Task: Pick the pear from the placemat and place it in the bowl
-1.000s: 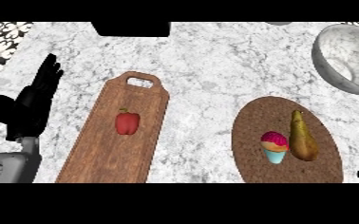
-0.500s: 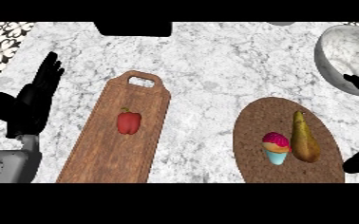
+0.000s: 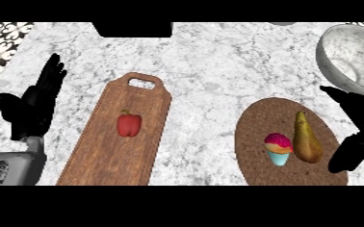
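A tan pear [image 3: 306, 140] lies on the brown oval placemat [image 3: 259, 125] at the lower right, beside a cupcake [image 3: 278, 148] with pink top and blue cup. The marble bowl [image 3: 340, 57] stands at the upper right edge. My right hand [image 3: 350, 125] comes in from the right edge with fingers spread, just right of the pear and not touching it. At the left edge my left hand [image 3: 37, 103] rests open, fingers up.
A wooden cutting board [image 3: 107, 154] lies left of centre with a red bell pepper [image 3: 128, 124] on it. A dark block [image 3: 133, 29] sits at the counter's far edge. Bare marble counter lies between board and placemat.
My right hand has come into view from the right edge, moving left toward the pear. The left hand, pear and other objects have not moved.
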`<act>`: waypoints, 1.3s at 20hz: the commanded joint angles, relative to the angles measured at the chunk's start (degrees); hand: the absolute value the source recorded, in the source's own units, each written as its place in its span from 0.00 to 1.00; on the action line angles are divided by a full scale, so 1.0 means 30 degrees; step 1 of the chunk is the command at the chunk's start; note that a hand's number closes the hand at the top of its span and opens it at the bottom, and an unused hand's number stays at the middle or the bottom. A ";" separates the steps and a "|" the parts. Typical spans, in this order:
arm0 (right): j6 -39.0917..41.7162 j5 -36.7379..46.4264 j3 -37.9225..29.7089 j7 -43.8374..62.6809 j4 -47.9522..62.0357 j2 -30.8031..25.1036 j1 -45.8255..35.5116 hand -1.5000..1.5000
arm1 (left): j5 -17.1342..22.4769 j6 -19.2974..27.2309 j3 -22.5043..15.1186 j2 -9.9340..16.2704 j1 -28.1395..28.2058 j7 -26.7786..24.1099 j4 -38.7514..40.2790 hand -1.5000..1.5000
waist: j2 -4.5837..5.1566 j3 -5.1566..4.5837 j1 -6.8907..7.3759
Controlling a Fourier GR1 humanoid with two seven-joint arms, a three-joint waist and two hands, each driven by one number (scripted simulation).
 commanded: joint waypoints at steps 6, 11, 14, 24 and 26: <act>-0.1428 0.6327 0.1719 -0.2159 0.2730 0.1897 -0.0574 0.00 | 0.0362 -0.1413 0.0991 0.0610 0.1810 -0.0561 -0.1298 0.50 | -0.0027 0.0024 0.0109; 0.0390 0.6542 0.0502 -0.1022 0.1008 0.3330 0.0755 0.00 | -0.1019 -0.0623 0.0847 -0.0818 0.1073 -0.0560 -0.0467 0.50 | -0.0053 0.0009 -0.0244; 0.0646 0.6631 0.0083 -0.1614 0.1564 0.3760 0.1183 0.00 | -0.1226 -0.0339 0.0477 -0.1282 0.1168 0.0754 -0.1628 0.50 | -0.0067 0.0014 -0.0230; 0.0066 1.0080 -0.1156 -0.4361 0.3873 0.5789 0.1838 0.00 | -0.1894 -0.1065 0.1490 -0.1680 0.0593 0.0690 -0.1471 0.50 | -0.0051 0.0013 -0.0242; -0.0511 1.0547 -0.0966 -0.4391 0.4035 0.5939 0.2116 0.00 | -0.1149 -0.1993 0.1690 -0.1186 0.2935 0.1083 -0.4026 0.50 | -0.0077 0.0016 -0.0132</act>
